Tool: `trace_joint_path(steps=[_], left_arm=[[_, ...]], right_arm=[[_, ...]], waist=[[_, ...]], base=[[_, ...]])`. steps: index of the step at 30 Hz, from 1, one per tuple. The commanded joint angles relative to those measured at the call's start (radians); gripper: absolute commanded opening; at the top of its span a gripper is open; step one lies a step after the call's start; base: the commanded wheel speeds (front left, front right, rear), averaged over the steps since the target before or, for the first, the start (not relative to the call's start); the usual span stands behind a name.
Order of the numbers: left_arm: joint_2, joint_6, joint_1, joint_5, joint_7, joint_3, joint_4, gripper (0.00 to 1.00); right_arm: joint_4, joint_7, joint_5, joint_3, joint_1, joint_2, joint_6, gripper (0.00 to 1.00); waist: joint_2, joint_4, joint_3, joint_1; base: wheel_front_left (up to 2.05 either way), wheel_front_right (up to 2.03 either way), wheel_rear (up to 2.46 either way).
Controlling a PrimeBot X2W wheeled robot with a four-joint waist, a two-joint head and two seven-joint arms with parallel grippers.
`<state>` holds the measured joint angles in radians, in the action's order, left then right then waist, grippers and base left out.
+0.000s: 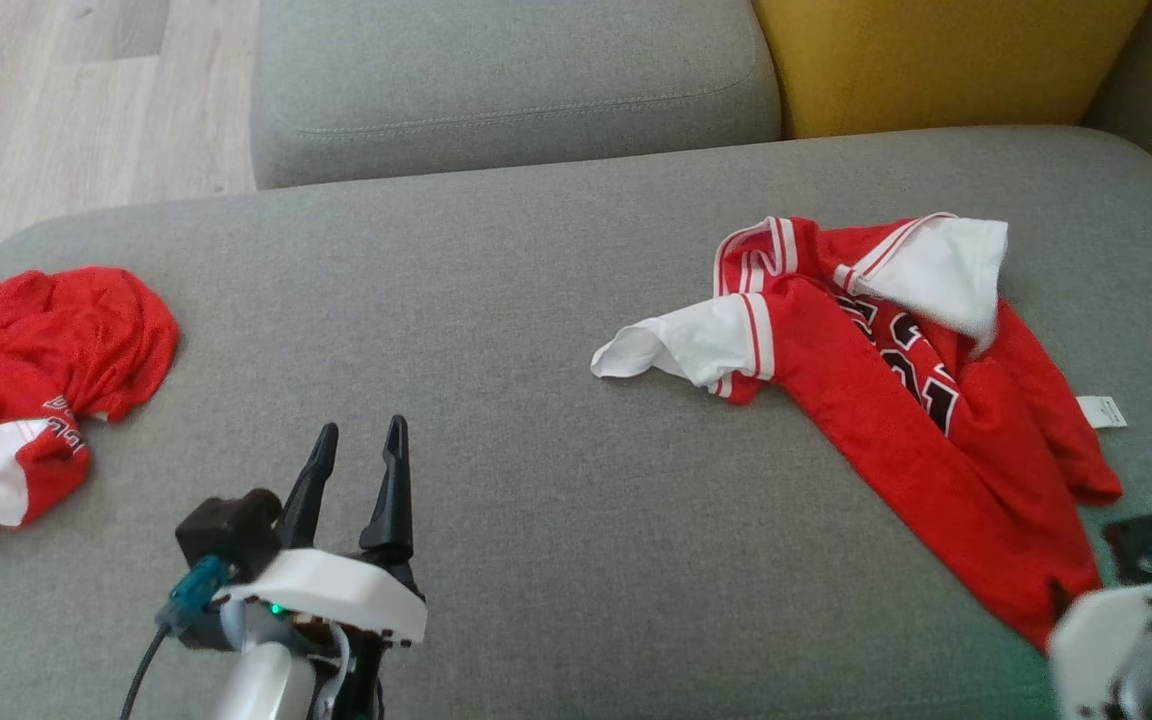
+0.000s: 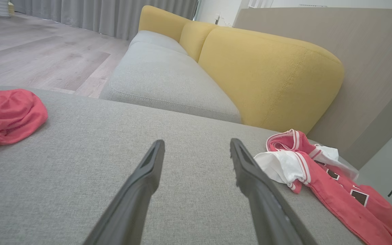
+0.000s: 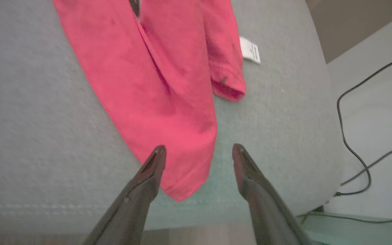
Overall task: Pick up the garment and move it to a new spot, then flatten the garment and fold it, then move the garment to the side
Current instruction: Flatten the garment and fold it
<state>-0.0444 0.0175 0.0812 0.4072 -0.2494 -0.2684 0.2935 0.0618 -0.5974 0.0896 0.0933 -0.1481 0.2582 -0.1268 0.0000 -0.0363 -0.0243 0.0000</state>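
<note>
Right wrist view: right end effector (image 3: 199, 147) spread wide, gripping nothing, near garment (image 3: 155, 85) hem; left end effector (image 2: 197, 142) wide too, empty; I see garment red-white, rumpled, on sofa (image 1: 536, 500).

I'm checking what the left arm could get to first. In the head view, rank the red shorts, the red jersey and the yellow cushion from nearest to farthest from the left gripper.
From the left gripper:
1. Red shorts, close on its left.
2. Red jersey, off to its right; its white sleeve reaches nearly as close.
3. Yellow cushion, far back on the right.
</note>
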Motion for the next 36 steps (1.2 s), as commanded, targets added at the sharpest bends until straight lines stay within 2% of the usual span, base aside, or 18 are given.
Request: trace_joint_path(steps=[1, 6, 9, 12, 18, 22, 27, 33, 36], left_arm=[[-0.006, 0.0, 0.036, -0.008, -0.012, 0.039, -0.033, 1.0], [-0.006, -0.001, 0.051, -0.008, -0.012, 0.037, -0.031, 1.0], [-0.006, -0.002, 0.059, -0.007, -0.012, 0.032, -0.031, 1.0], [-0.006, -0.003, 0.065, -0.008, -0.012, 0.03, -0.032, 1.0], [-0.006, -0.013, 0.079, -0.023, -0.012, 0.024, -0.025, 1.0], [-0.006, -0.03, 0.109, -0.055, -0.012, 0.016, -0.01, 1.0], [-0.008, -0.058, 0.189, -0.119, -0.012, -0.016, 0.033, 1.0], [-0.03, -0.081, 0.363, -0.233, 0.027, -0.112, 0.18, 1.0], [-0.032, -0.091, 0.425, -0.256, 0.051, -0.137, 0.234, 1.0]], right_arm=[[-0.053, 0.042, 0.003, -0.017, 0.066, -0.004, -0.004, 1.0], [-0.074, 0.212, -0.041, -0.056, 0.142, -0.126, -0.004, 1.0], [-0.068, 0.331, -0.105, -0.093, 0.171, -0.174, -0.004, 1.0], [-0.05, 0.44, -0.193, -0.112, 0.182, -0.199, -0.004, 1.0], [-0.002, 0.593, -0.305, -0.147, 0.193, -0.207, -0.004, 1.0], [0.019, 0.639, -0.329, -0.16, 0.218, -0.208, -0.004, 1.0], [0.016, 0.648, -0.33, -0.151, 0.241, -0.208, -0.004, 1.0], [-0.01, 0.641, -0.313, -0.136, 0.262, -0.208, -0.004, 1.0], [-0.018, 0.64, -0.312, -0.138, 0.27, -0.208, -0.004, 1.0]], waist=[[0.0, -0.002, 0.002, 0.0], [0.0, -0.01, 0.008, 0.0], [0.0, -0.014, 0.013, 0.0], [0.0, -0.021, 0.023, 0.0], [0.0, -0.032, 0.056, 0.0], [0.0, -0.043, 0.09, 0.0], [0.0, -0.063, 0.144, 0.0], [0.0, -0.1, 0.212, 0.0], [0.0, -0.115, 0.234, 0.0]], base=[[0.0, 0.0, 0.0], [0.0, 0.0, 0.0], [0.0, 0.0, 0.0], [0.0, 0.0, 0.0], [0.0, 0.0, 0.0], [0.0, 0.0, 0.0], [0.0, 0.0, 0.0], [0.0, 0.0, 0.0], [0.0, 0.0, 0.0]])
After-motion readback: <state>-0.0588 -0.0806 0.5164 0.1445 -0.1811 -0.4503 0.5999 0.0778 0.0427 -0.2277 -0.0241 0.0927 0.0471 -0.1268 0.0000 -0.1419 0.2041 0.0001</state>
